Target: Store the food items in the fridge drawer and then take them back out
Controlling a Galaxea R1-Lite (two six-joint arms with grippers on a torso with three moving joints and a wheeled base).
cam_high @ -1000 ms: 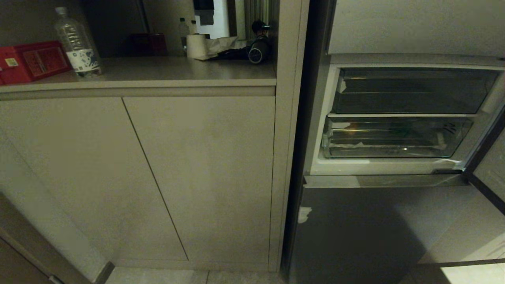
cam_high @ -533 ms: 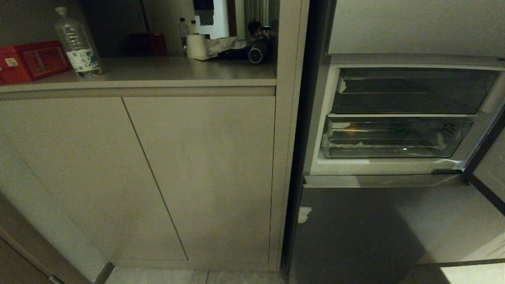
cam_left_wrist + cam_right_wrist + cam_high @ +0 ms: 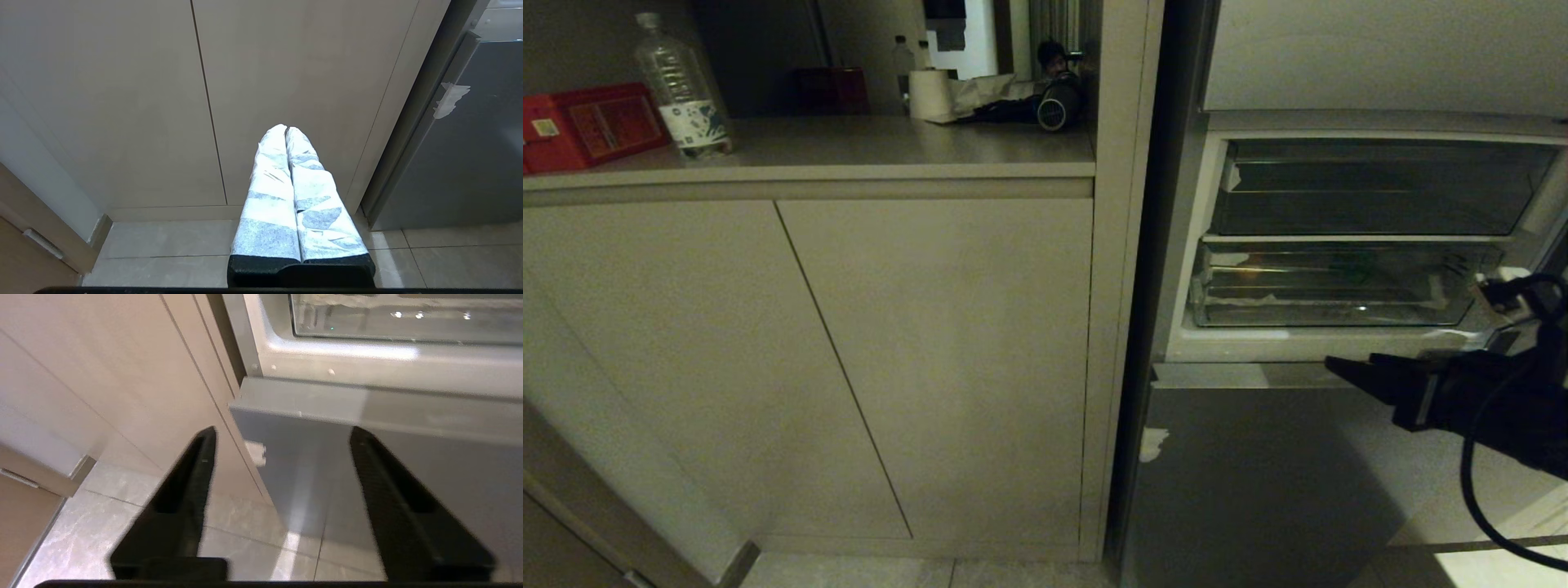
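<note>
The fridge drawer (image 3: 1339, 287) is the lower of two clear bins in the open fridge compartment, pushed in, with white tape scraps along its front. Dim orange and green shapes show behind its clear front; I cannot tell what they are. My right gripper (image 3: 1346, 370) reaches in from the right, just below the drawer and in front of the grey panel. In the right wrist view the right gripper (image 3: 282, 430) stands open and empty, with the drawer front (image 3: 408, 320) above it. My left gripper (image 3: 286, 129), with white-taped fingers, is shut on nothing, low before the cabinet doors.
The upper clear bin (image 3: 1372, 189) sits above the drawer. The grey lower fridge panel (image 3: 1258, 482) carries a tape scrap (image 3: 1152, 445). Beige cabinet doors (image 3: 849, 367) fill the left. On the counter stand a water bottle (image 3: 682, 90), a red box (image 3: 588, 124) and a paper roll (image 3: 929, 95).
My right arm has come into the head view from the right, its gripper now below the drawer. The drawer, fridge and counter items have not moved.
</note>
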